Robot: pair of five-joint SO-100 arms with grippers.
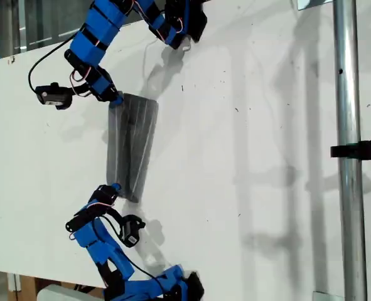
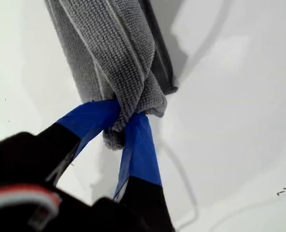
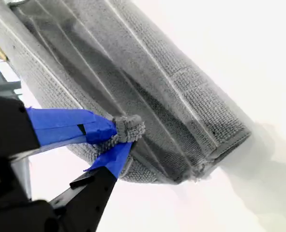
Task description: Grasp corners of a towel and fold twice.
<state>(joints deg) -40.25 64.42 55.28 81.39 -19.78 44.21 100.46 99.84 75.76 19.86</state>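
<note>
Both ends of the towel were held: my first gripper was seen with its jaws clamped on a bunched corner, and my second gripper was pinched shut on a tuft of towel edge. The towel was stretched between the two arms over the white table, its long axis running from the exterior view's top to its bottom. Carrying the left long edge across that axis onto the right one was judged the coming fold, with bare table towards the exterior view's right and a metal pole well apart.

Towel on table, stretched between upper and lower arms, exterior view.
</note>
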